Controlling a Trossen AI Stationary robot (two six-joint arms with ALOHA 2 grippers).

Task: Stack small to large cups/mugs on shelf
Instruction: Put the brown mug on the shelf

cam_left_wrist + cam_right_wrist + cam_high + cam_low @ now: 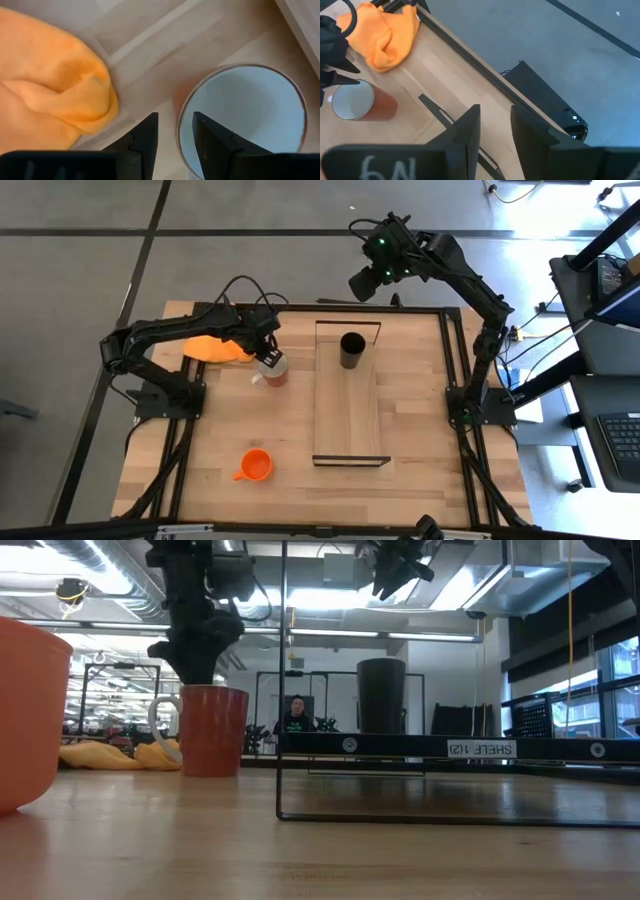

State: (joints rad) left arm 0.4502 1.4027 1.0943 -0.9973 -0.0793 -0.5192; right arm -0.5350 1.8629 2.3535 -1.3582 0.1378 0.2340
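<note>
The red mug (275, 372) with a white inside stands upright on the tabletop, left of the shelf (348, 415). My left gripper (175, 135) hovers open just above its rim (178, 117), one finger over the inside and one outside. The black mug (352, 350) stands upright on the shelf board near its far end. Near the table's front edge, the small orange mug (256, 466) sits upright on its base. My right gripper (362, 285) hangs open and holds nothing, raised high beyond the shelf's far end.
An orange cloth (215, 348) lies bunched near the far left corner, close behind the red mug. The shelf's thin black frames (281, 690) stand at both short ends. Bare shelf board stretches from the black mug to the near frame. A person (296, 715) sits far behind.
</note>
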